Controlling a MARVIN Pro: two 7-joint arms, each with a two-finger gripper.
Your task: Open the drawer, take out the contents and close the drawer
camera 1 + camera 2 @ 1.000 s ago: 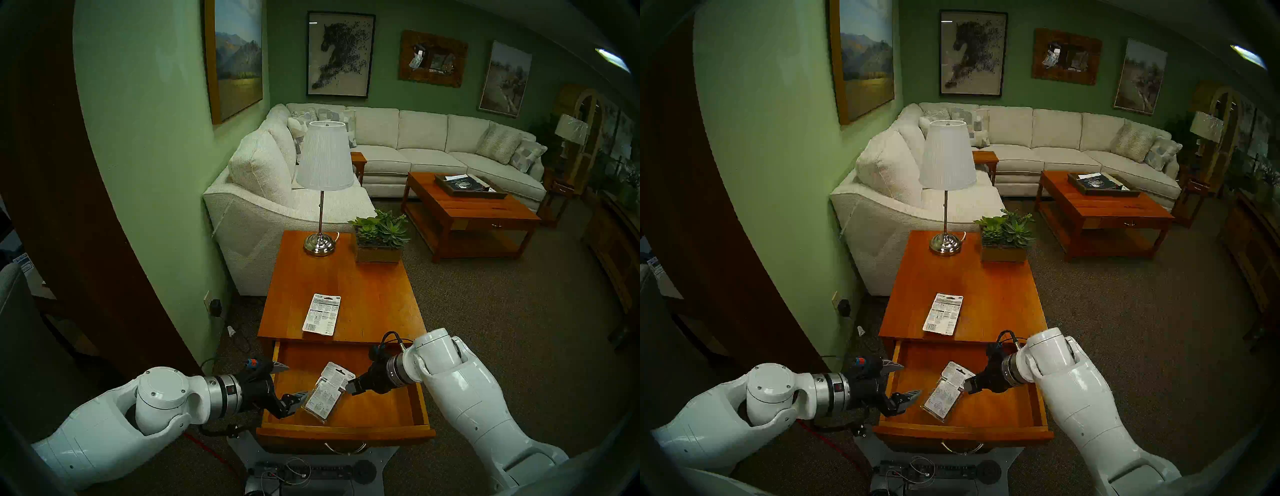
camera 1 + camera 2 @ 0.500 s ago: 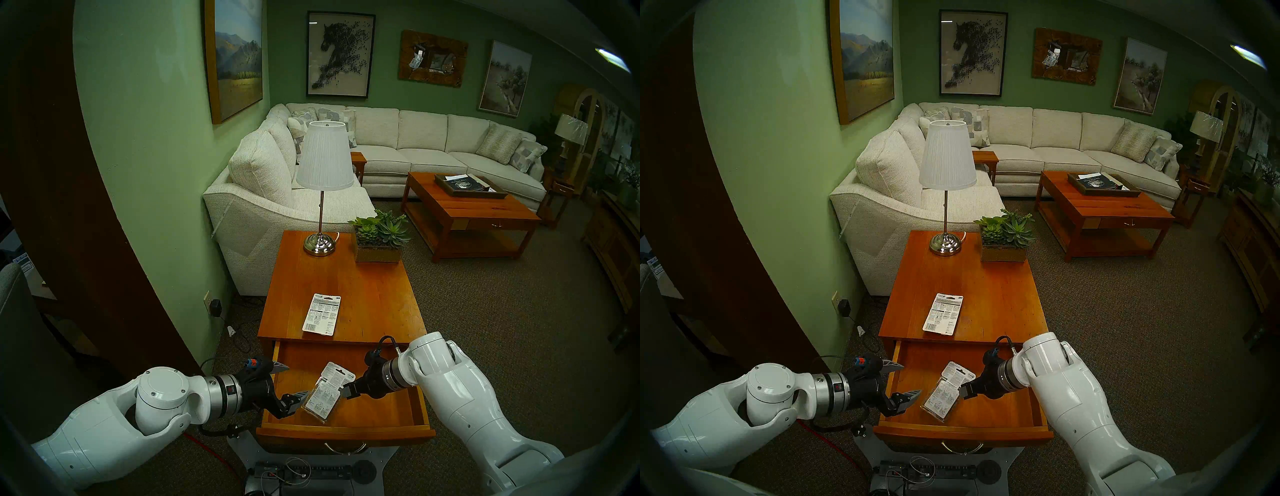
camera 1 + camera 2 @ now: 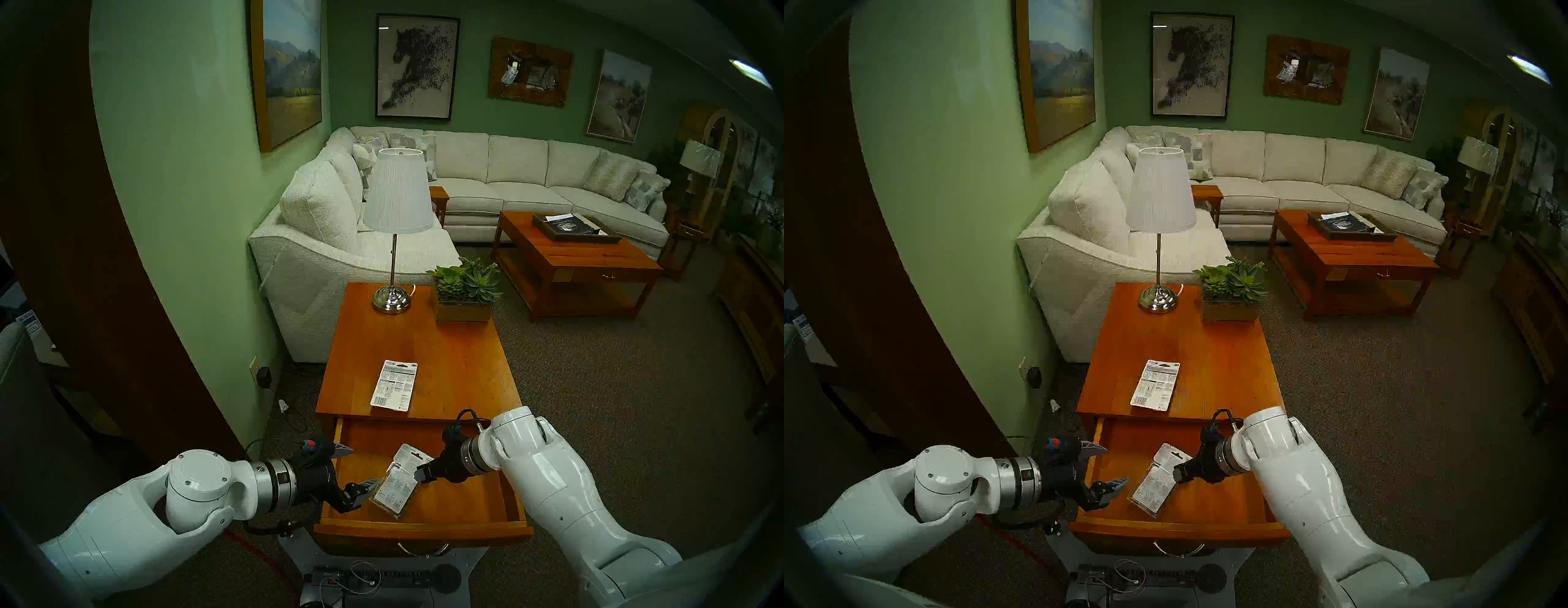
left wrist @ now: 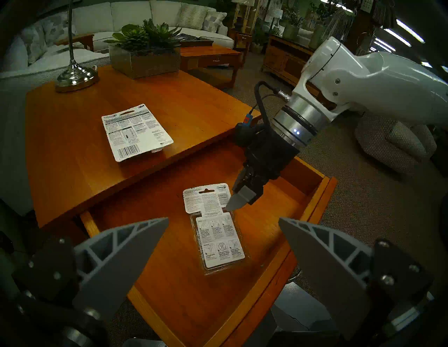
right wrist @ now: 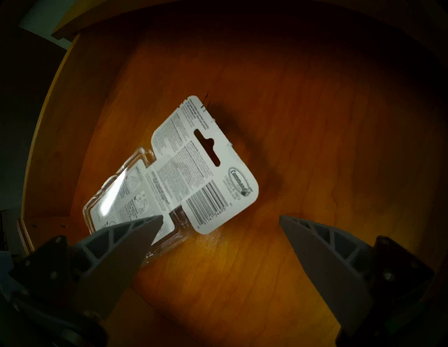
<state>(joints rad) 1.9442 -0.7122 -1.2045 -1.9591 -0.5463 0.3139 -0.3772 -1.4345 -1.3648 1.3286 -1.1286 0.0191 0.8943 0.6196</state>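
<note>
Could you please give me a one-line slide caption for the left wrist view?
Open right gripper poised over the blister pack in the open drawer; 3M card already on the tabletop.

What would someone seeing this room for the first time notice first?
Probably the open drawer pulled out of the orange-brown end table at centre, with a clear blister pack lying inside it. Both white arms reach in from either side: the right gripper hangs open just over the pack, and the left gripper is open too. A white 3M card lies on the tabletop, in front of the lamp and the succulent planter.
</note>
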